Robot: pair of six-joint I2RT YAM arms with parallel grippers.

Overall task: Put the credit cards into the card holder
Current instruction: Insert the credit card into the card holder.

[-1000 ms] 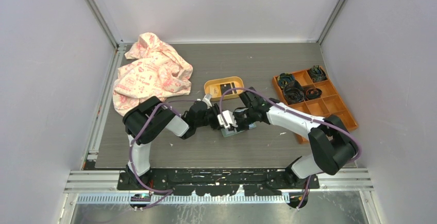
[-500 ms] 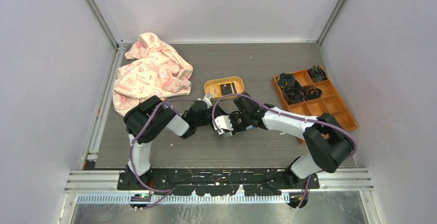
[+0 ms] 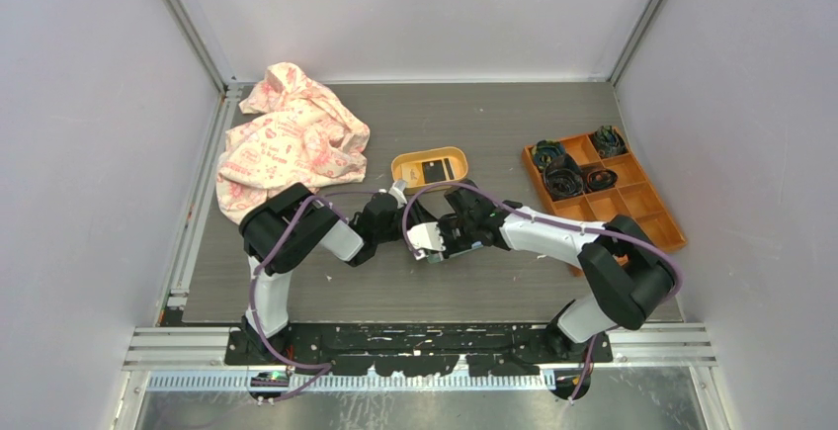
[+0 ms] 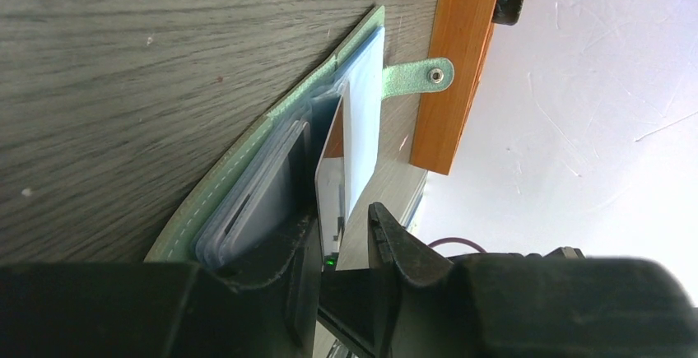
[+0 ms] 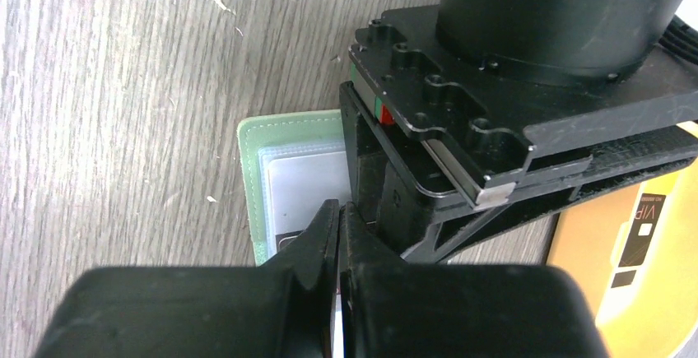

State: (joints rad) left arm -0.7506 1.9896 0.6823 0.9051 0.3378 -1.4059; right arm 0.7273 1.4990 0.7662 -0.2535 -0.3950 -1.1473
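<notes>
The sage-green card holder (image 4: 247,179) lies open on the table, its greyish slots up and its snap tab (image 4: 420,76) sticking out. My left gripper (image 4: 342,216) stands open over its near end, one finger (image 4: 284,247) pressing on the slots. A white credit card (image 4: 331,179) stands on edge in that gap, beside the pressing finger. My right gripper (image 5: 339,210) is shut on this card, right above the card holder (image 5: 251,181). From above, both grippers (image 3: 403,224) (image 3: 442,237) meet mid-table and hide most of the holder. A black credit card (image 3: 434,170) lies in the tray.
A yellow-orange oval tray (image 3: 400,166) sits just behind the grippers. An orange compartment box (image 3: 637,201) with dark items stands at the right. A pink patterned cloth (image 3: 287,138) is heaped at the back left.
My right gripper has moved left with the white card, closing up to the left gripper over the card holder. The left arm has stayed put.
</notes>
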